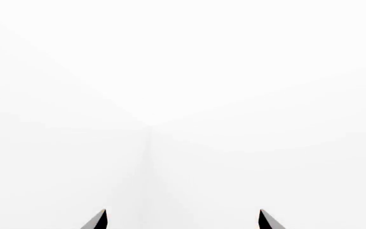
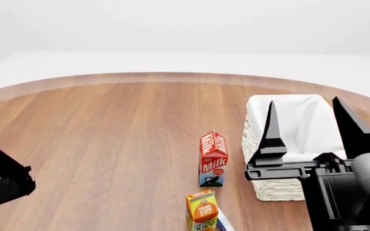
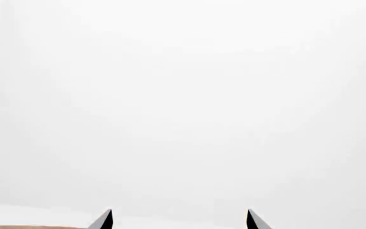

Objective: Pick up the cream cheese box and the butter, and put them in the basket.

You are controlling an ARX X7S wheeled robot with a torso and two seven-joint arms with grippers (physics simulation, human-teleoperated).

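Behind the right pincer (image 2: 307,113), whose fingers are standing spread and empty, the basket (image 2: 271,185) is sitting on the table (image 2: 108,144). Just beside that pincer toward the robot's left, the milk carton (image 2: 213,159) is standing upright, with the orange juice carton (image 2: 202,210) nearer the robot. The left pincer (image 1: 183,219) is showing its tips apart against blank white. Neither the cream cheese box nor the butter can be made out.

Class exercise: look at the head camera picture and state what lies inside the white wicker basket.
Inside the basket, only its white cloth liner shows; no package is visible there. The open right gripper, raised in front, covers part of the interior, so that part cannot be checked.
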